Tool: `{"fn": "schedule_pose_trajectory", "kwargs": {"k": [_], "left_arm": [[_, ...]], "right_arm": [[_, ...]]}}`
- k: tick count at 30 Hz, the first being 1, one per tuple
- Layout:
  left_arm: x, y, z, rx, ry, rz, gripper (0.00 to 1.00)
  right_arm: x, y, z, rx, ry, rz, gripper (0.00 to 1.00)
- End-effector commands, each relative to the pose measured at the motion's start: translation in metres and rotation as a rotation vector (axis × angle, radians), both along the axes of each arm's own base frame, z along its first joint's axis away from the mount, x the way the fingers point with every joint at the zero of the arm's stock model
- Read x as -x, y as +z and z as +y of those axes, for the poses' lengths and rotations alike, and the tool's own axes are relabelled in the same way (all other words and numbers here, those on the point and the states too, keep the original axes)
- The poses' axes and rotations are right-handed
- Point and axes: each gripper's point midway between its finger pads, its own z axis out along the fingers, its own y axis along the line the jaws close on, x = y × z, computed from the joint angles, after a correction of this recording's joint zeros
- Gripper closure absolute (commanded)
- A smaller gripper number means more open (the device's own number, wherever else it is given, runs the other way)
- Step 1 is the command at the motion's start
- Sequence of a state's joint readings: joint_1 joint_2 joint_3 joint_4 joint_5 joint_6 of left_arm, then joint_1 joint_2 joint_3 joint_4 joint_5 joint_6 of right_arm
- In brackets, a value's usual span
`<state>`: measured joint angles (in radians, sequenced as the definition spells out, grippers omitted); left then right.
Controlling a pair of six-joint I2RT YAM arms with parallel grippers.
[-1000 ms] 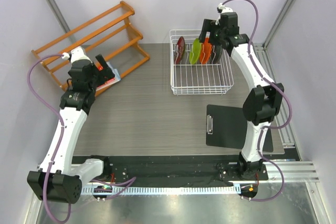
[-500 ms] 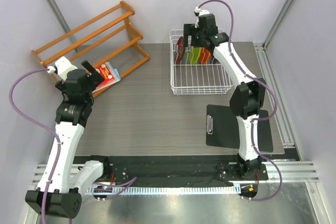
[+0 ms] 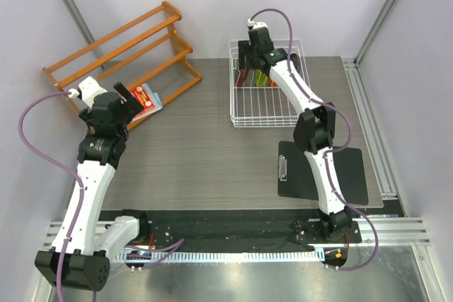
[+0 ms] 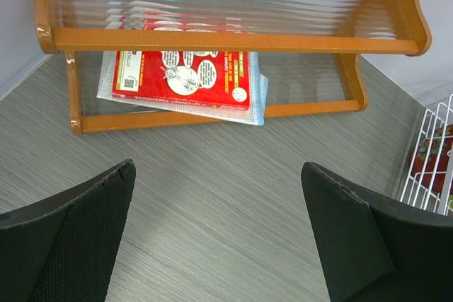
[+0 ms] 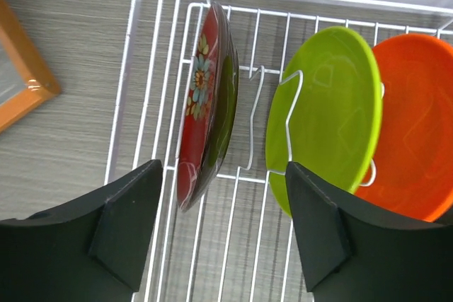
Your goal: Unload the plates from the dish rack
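Note:
The white wire dish rack (image 3: 272, 107) stands at the back right of the table. In the right wrist view, the dark red patterned plate (image 5: 209, 104), the lime green plate (image 5: 325, 118) and the orange plate (image 5: 417, 139) stand upright between the rack's prongs (image 5: 134, 68). The teal plate is hidden. My right gripper (image 3: 246, 56) is open above the rack's left end. Its jaws (image 5: 223, 175) straddle the dark red plate's lower edge without touching it. My left gripper (image 3: 129, 97) is open and empty over the table (image 4: 218, 167), in front of the wooden shelf.
An orange-brown slatted shelf (image 3: 120, 51) stands at the back left, with a red booklet (image 4: 184, 79) lying on its lowest tier. A black clipboard (image 3: 294, 175) lies at the front right. The rack's edge and the red plate (image 4: 432, 157) show at the right of the left wrist view.
My right gripper has swung left across the rack, from over the orange plate to over the dark red plate. My left arm has pulled back slightly to the left.

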<state>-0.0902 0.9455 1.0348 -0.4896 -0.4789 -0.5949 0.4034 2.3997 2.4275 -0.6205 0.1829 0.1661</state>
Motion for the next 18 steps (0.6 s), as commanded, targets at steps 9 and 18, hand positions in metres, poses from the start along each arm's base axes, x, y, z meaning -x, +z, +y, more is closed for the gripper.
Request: {"fn": "schedule_pose_trajectory", "kwargs": {"k": [9, 18], "left_arm": [[-0.007, -0.006, -0.002, 0.007, -0.006, 0.005, 0.01], [-0.008, -0.009, -0.001, 0.000, -0.002, 0.017, 0.00]], "right_arm": [[-0.020, 0.010, 0.002, 0.089, -0.072, -0.117, 0.50], [-0.021, -0.004, 0.021, 0.110, -0.034, -0.124, 0.64]]}}
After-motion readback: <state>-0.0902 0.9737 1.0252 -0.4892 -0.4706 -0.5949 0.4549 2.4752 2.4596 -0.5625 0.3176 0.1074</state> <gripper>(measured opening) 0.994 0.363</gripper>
